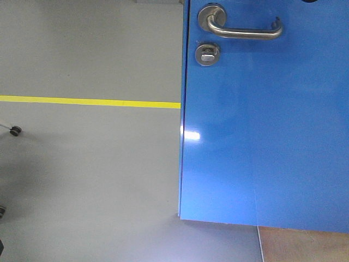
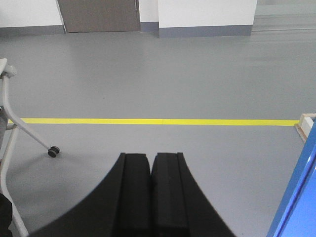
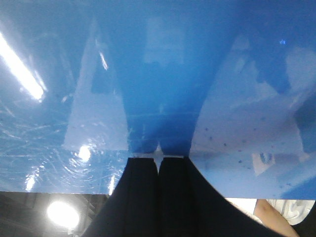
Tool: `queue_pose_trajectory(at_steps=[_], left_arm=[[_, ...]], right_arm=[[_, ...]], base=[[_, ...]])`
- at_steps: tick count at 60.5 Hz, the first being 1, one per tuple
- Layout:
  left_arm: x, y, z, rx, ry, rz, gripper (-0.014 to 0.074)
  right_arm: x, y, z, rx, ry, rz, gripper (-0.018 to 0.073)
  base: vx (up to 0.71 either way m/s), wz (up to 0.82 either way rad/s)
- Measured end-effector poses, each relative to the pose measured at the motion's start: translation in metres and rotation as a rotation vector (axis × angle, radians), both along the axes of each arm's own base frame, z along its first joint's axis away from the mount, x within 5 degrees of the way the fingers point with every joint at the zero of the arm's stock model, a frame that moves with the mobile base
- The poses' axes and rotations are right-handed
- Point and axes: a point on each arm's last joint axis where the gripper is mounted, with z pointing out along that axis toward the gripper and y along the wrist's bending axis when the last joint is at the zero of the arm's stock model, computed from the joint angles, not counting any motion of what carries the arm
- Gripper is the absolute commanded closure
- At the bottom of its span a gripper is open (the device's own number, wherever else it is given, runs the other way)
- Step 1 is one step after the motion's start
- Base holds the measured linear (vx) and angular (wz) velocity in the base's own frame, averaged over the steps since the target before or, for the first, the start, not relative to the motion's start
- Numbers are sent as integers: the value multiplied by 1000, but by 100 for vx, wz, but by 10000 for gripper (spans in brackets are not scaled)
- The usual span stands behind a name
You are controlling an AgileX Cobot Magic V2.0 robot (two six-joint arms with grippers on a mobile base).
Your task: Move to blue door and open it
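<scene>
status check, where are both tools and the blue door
Left tool shut, empty, facing open floor. Right tool shut, tips at the blue door panel. Lever handle untouched. Chair caster off to left, nothing blocking.

Right wrist view seemingly against blue door (image 3: 158, 74)

Glossy blue door (image 1: 267, 136), yellow floor line (image 1: 87, 101)
</scene>
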Motion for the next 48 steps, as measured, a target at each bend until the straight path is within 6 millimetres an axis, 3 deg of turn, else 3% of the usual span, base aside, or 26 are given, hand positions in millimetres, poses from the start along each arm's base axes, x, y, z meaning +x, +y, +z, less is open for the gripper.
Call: queue_pose_trajectory(at_steps=[19, 27, 38, 48], left_arm=[[0, 0, 0, 0, 0, 0, 526], [0, 0, 0, 0, 0, 0, 526], [0, 0, 0, 0, 0, 0, 526], [0, 0, 0, 0, 0, 0, 526]], right_arm=[[0, 0, 0, -3, 0, 1, 564], [-1, 2, -4, -95, -9, 20, 564], [-21, 3, -10, -530, -69, 130, 564], [-53, -13, -5, -996, -93, 182, 564]], base=[[0, 0], [0, 0], [0, 0], [0, 0]])
